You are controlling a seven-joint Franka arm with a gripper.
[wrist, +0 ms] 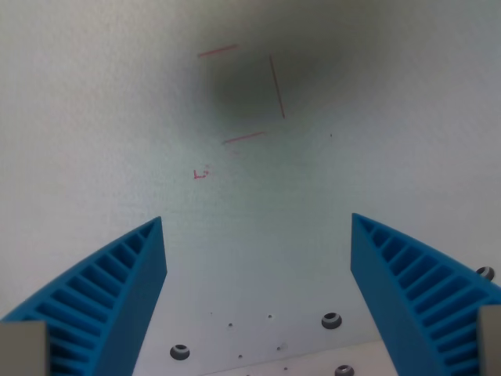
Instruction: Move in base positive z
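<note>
My gripper (257, 223) is open, with nothing between its two blue ribbed fingers (117, 286). One finger is at the wrist view's lower left, the other at the lower right. Below them lies a pale white table surface (86, 117). Thin red lines (274, 86) drawn on it form part of a square at the top centre, with a dark blurred shadow over them. A small red mark (201, 173) sits just below the square's left side.
A white plate edge with several screw holes (331, 319) and small dots runs along the bottom of the view, between the fingers.
</note>
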